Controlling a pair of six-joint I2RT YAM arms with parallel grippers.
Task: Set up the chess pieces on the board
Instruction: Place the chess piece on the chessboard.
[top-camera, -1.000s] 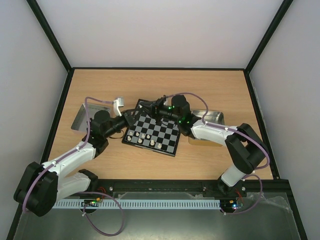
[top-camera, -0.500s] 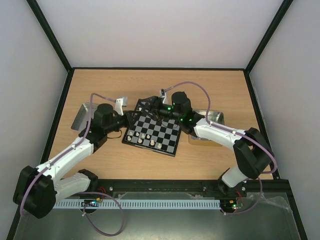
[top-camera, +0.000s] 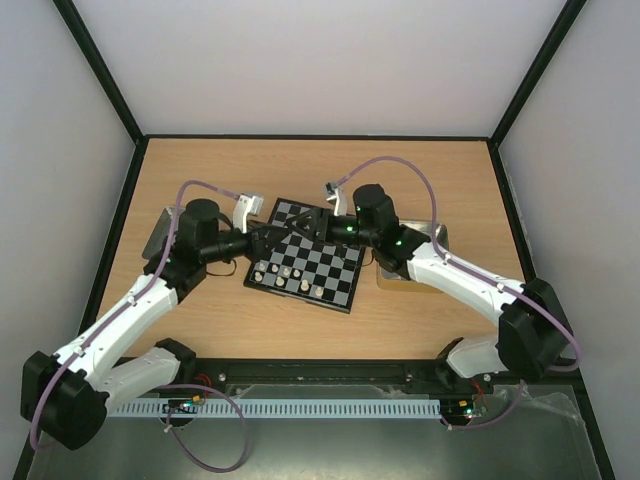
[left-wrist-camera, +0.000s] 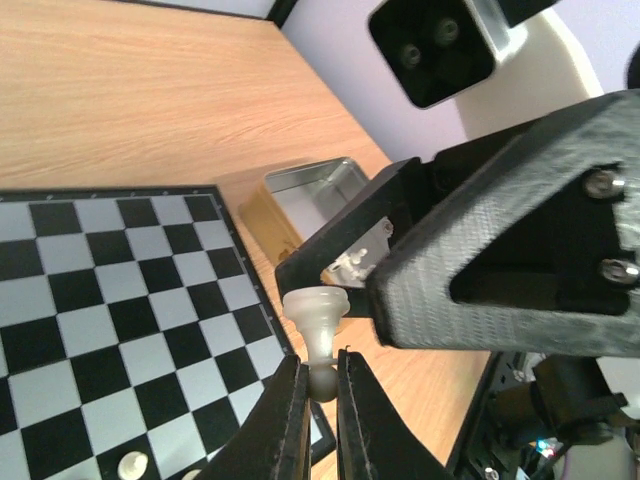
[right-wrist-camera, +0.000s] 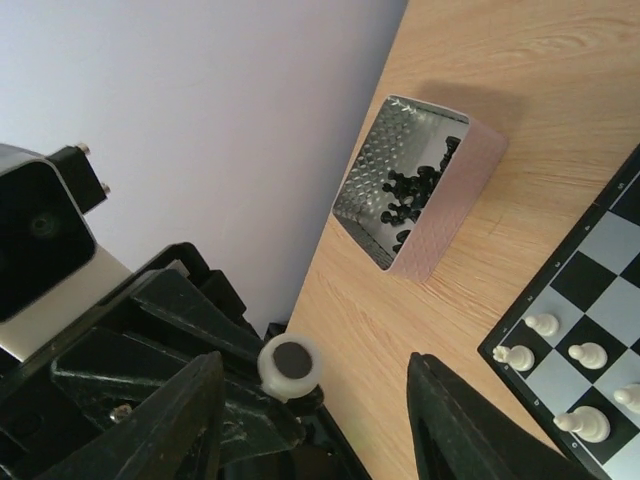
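The board (top-camera: 318, 268) lies at the table's middle with several cream-white pieces (top-camera: 288, 274) along its near-left edge. My left gripper (left-wrist-camera: 318, 365) is shut on the round head of a cream-white pawn (left-wrist-camera: 317, 318), held in the air over the board's edge (left-wrist-camera: 225, 215) with its base pointing away. My right gripper (right-wrist-camera: 315, 380) is open, its fingers (right-wrist-camera: 455, 425) wide apart on either side of the pawn's dark-felted base (right-wrist-camera: 289, 362). In the top view the two grippers, left (top-camera: 272, 238) and right (top-camera: 312, 223), meet tip to tip above the board's far-left part.
A silvery tin (right-wrist-camera: 415, 190) holding several black pieces stands left of the board (top-camera: 160, 235). A second silvery tin (top-camera: 420, 238) stands right of the board and shows in the left wrist view (left-wrist-camera: 315, 190). White pieces (right-wrist-camera: 545, 325) stand on the board's corner.
The left gripper has moved right and up over the board's far-left corner. The right wrist has drawn back to the right and turned to face it, so the grippers now meet.
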